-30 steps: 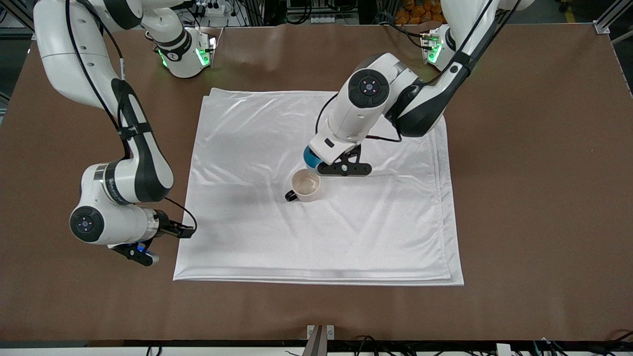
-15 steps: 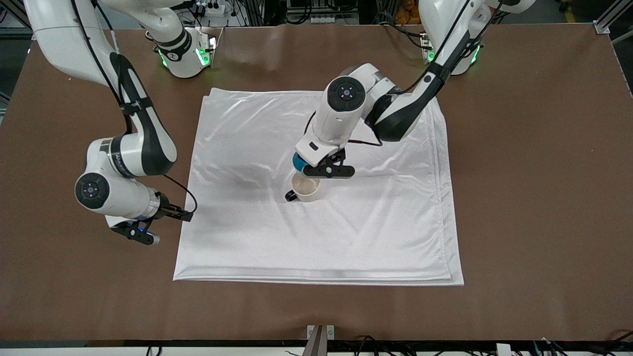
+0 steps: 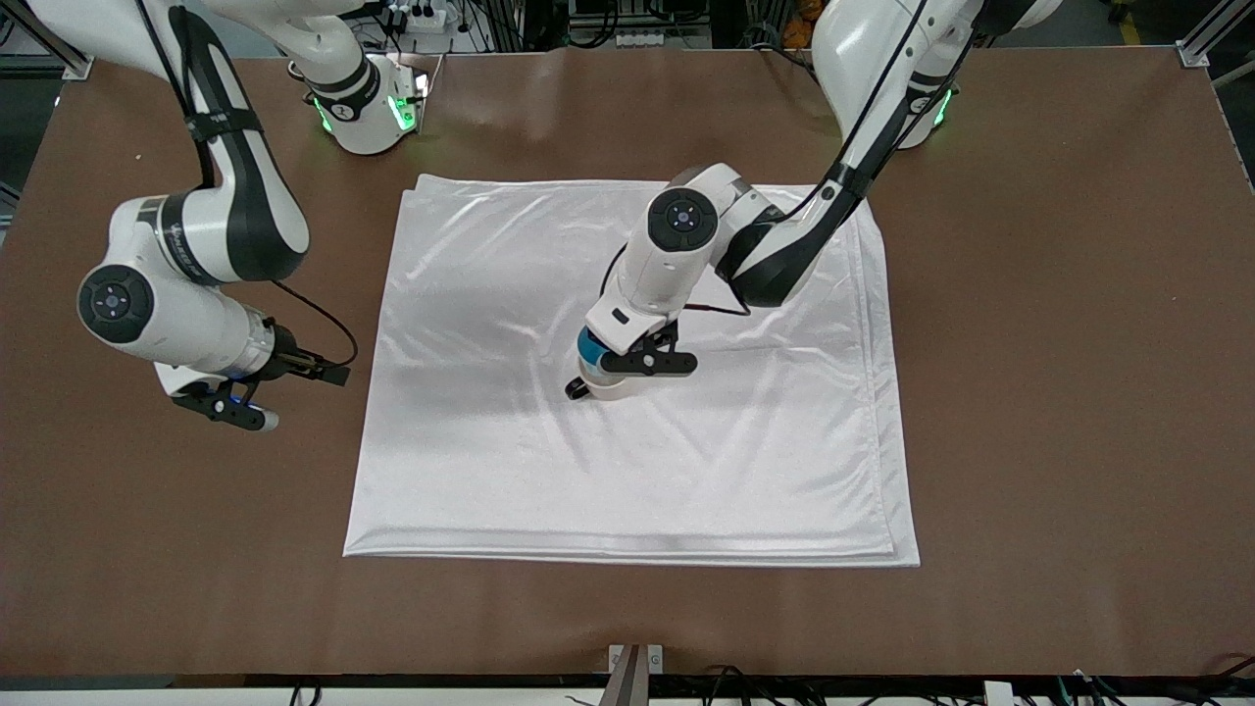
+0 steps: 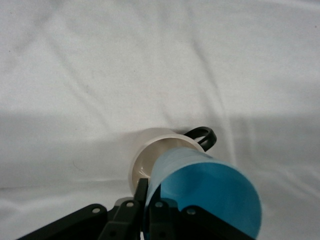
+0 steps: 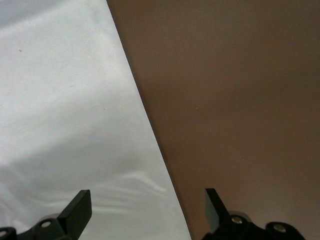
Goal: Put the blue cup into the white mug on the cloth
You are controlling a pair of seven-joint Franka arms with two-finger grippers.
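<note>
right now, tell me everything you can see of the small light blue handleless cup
The small light blue handleless cup is tapered and smooth, with a brighter blue inside. The left gripper is shut on its rim and holds it tilted over the off-white ceramic mug, which stands on the shiny white cloth. Whether cup and mug touch cannot be told.

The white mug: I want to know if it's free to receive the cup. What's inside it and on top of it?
Over the white mug the left gripper holds the blue cup, tilted at its rim. Only a sliver of cream interior shows; the cup hides the rest.
</note>
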